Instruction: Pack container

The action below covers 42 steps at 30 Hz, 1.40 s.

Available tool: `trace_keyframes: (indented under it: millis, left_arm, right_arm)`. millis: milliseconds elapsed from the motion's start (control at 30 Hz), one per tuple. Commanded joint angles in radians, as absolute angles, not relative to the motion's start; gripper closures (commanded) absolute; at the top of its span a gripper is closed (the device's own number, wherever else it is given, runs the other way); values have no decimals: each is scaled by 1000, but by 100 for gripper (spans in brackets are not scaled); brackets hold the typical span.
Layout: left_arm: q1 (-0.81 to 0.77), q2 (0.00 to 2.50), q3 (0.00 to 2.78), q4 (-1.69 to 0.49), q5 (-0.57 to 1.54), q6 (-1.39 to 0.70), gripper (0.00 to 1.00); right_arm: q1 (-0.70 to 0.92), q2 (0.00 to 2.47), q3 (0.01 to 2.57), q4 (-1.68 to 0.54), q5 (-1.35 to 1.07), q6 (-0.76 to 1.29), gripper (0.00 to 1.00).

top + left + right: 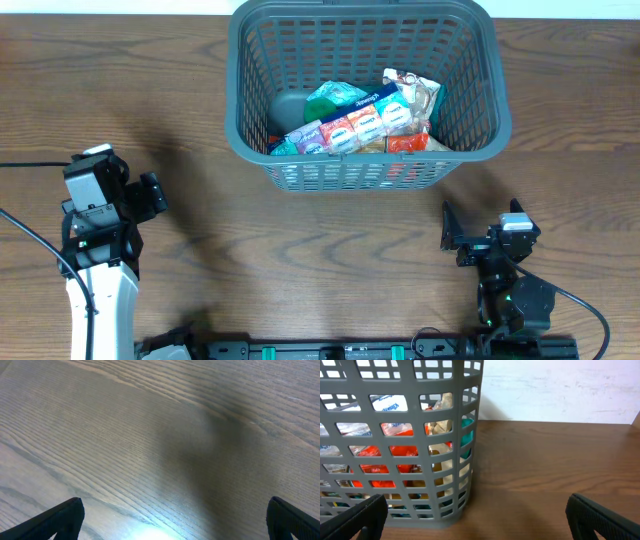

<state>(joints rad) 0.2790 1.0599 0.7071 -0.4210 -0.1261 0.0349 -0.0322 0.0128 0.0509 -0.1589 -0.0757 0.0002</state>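
Observation:
The dark grey lattice container [470,140] stands at the back middle of the table. Several colourful snack packets [360,125] lie inside it. In the right wrist view its wall [400,435] fills the left, with red and white packets showing through the slots. My left gripper [155,195] is open and empty over bare wood at the left; its fingertips [172,517] show far apart. My right gripper [450,228] is open and empty at the front right, just in front of the container; its fingers [475,515] are spread wide.
Brown wooden table [300,250] all around. A white wall [560,390] runs behind the table's far edge. A black rail [330,350] lies along the front edge between the arm bases.

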Motion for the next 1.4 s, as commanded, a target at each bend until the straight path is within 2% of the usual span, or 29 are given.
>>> trace_keyframes:
  millis: [0, 967, 1133, 1367]
  left_arm:
    - [283, 1063, 709, -421, -119, 52, 2]
    - [283, 1056, 709, -421, -119, 52, 1]
    - [265, 981, 709, -421, -119, 52, 2]
    - [149, 764, 709, -418, -168, 50, 1]
  right_arm:
    - [-25, 5, 45, -156, -77, -20, 1]
    - [-25, 5, 45, -156, -77, -20, 1]
    - [-25, 5, 45, -156, -77, -20, 1]
    - [-25, 5, 45, -156, -77, -20, 1]
